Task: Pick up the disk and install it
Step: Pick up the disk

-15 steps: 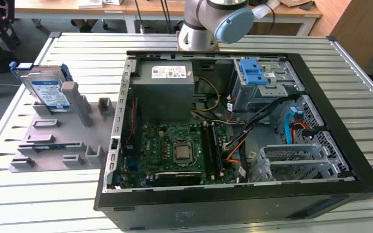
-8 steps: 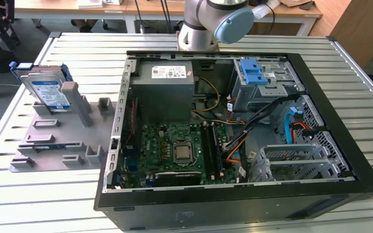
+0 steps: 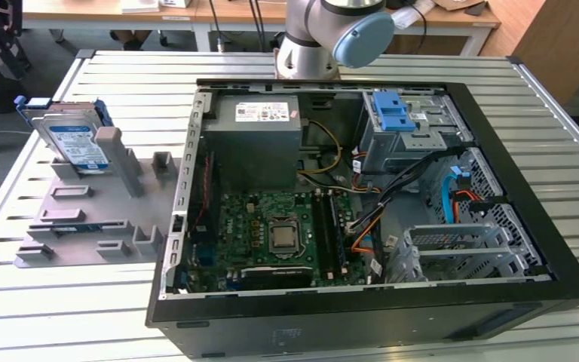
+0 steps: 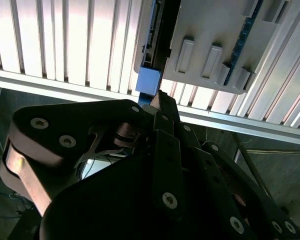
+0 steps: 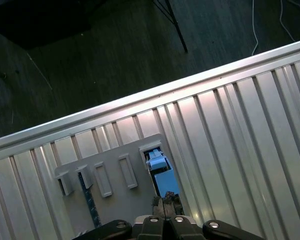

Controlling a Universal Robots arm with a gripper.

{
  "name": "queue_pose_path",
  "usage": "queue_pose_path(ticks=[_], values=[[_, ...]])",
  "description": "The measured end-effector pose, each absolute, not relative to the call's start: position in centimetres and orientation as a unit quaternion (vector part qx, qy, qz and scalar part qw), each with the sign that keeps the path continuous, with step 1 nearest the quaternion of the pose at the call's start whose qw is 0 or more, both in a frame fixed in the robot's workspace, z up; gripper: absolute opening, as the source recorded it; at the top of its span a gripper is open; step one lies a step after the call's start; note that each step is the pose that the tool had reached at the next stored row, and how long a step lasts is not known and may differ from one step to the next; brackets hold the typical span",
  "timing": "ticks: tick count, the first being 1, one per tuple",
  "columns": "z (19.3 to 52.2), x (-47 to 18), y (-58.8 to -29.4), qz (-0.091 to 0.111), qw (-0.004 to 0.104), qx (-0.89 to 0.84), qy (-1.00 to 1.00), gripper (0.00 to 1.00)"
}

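Two wrist views: my gripper [image 5: 165, 203] [image 4: 162, 102] pinched closed, empty, near blue corner of disk [image 5: 165, 182] [image 4: 149, 81]. Exterior view: disk [image 3: 76, 143] upright in grey rack [image 3: 99, 219], 10 o'clock off case [image 3: 370, 317].

An open black computer case [image 3: 370, 320] lies on the slatted aluminium tabletop [image 3: 48, 317], holding a green motherboard [image 3: 244, 226] and grey power-supply box [image 3: 252, 147]; a grey plastic rack [image 3: 88, 219] sits beside it

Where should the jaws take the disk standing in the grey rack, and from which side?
Probably by its free upper edge, jaws across its thin thickness, coming from above. The disk stands on edge, with its lower part seated in the grey rack, leaving most of it exposed.
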State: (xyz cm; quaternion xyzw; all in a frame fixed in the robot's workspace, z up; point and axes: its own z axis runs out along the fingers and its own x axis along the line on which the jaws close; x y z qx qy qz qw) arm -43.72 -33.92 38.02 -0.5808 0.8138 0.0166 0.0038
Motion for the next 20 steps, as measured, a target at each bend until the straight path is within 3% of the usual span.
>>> queue_pose_path(ticks=[20], values=[[38.02, -43.72, -33.92, 0.017, 0.004, -0.587, 0.809, 0.11]])
